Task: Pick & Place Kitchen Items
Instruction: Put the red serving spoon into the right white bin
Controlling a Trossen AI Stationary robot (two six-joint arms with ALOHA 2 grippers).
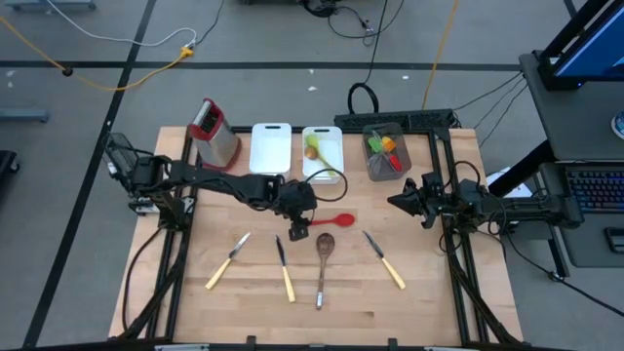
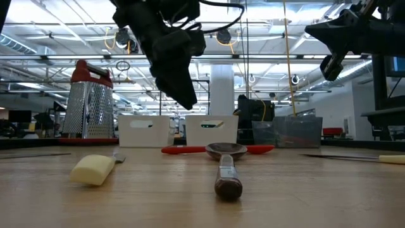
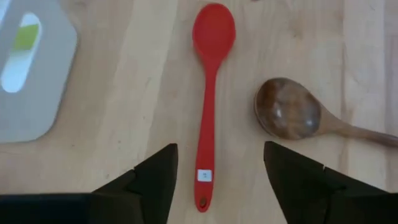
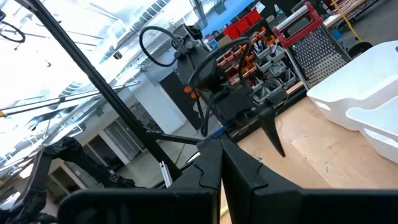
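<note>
Though unheld, red spoon (image 3: 209,93) btwn jaws

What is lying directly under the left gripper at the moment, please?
The red spoon lies flat on the table beneath the open left gripper, its handle end between the fingers and untouched. The wooden spoon lies beside it. Nothing there is covered.

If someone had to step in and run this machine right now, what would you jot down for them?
Left gripper: open, hanging over the handle of the red silicone spoon, which lies flat on the wooden table; nothing held.
Right gripper: shut, empty, waiting at the table's right edge.
Done: a green utensil lies in one white tray; colourful utensils sit in the grey bin.
Left: red spoon, dark wooden spoon, three cream-handled knives on the table.
</note>
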